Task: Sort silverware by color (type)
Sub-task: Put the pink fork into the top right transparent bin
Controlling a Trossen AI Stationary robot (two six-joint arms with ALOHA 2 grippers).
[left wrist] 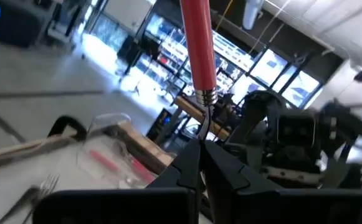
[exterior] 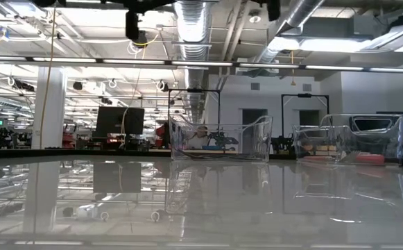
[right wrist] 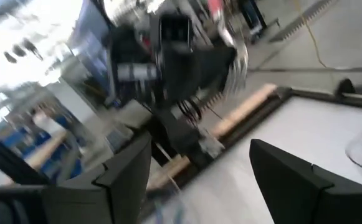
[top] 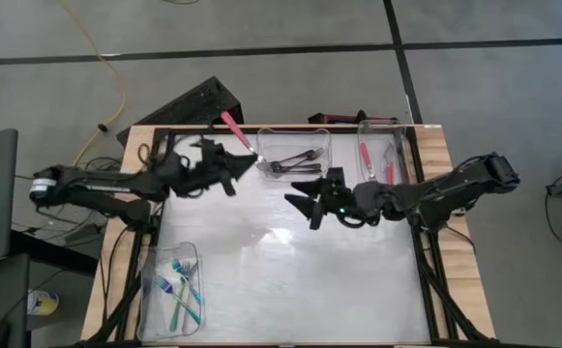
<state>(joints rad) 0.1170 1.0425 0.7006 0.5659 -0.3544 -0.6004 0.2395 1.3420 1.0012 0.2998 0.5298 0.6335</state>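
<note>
Inside left pincer (left wrist: 200,163), red fork (left wrist: 199,46) tines hidden.

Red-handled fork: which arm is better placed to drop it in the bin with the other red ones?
Right, probably. The left tool is shut on the red-handled fork; the right tool is open, and nearer the clear plastic bin.

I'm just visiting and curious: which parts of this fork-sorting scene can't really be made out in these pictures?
- Red-handled fork tines: left wrist view, hidden between the left gripper's fingers.
- Forks in the middle bin: high view, too small to count.
- Low view: only parts of both grippers appear; bins' contents lost in reflections.
- Right wrist view: motion blur smears everything past the open right gripper.
</note>
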